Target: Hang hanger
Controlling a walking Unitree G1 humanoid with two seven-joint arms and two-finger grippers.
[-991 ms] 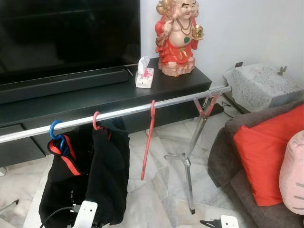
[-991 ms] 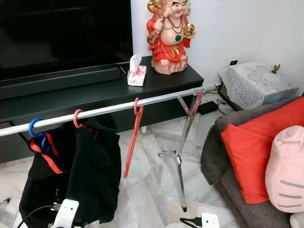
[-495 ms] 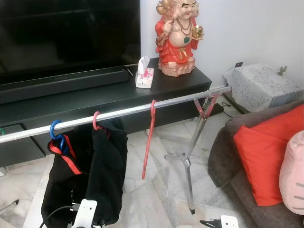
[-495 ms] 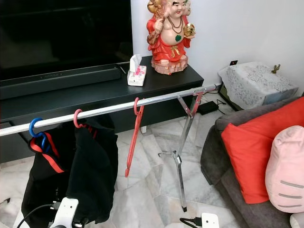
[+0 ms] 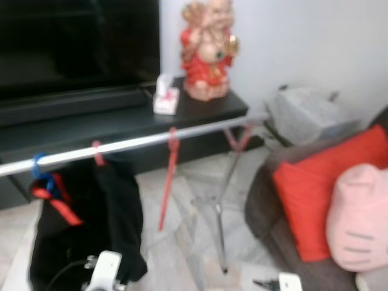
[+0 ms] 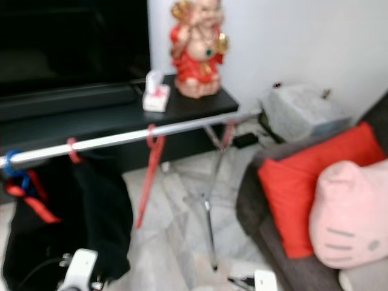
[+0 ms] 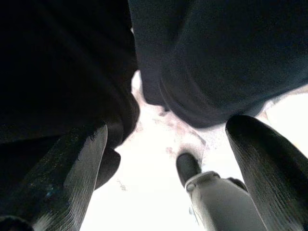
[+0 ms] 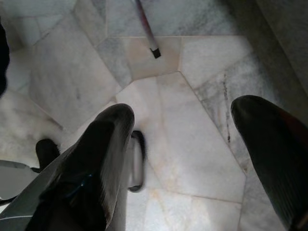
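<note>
Red hanger [image 5: 168, 177] on silver rail [image 5: 133, 144]. Blue hook [image 5: 40, 166], pink hook [image 5: 97, 152]. Black garments [image 5: 91, 227], red trim. Red-gold statue [image 5: 208, 51]. Black TV stand [image 5: 121, 124]. Red cushion [image 5: 309, 188], pink cushion [image 5: 361, 221]. Grey-veined white marble floor [image 8: 159, 96].

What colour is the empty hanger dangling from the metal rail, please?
The empty plastic hanger is red, best seen in the left eye view.

A large dark television screen [image 5: 73, 42] stands on a long black low cabinet [image 5: 121, 124]. On the cabinet's right end sit a white and pink tissue box [image 5: 165, 100] and a red and gold laughing figurine [image 5: 207, 51]. To the right, a grey sofa [image 5: 267, 200] holds a red cushion [image 5: 315, 188] and a pink cushion with a cartoon face [image 5: 359, 221]. The floor is pale marble tile [image 8: 192, 120].
</note>
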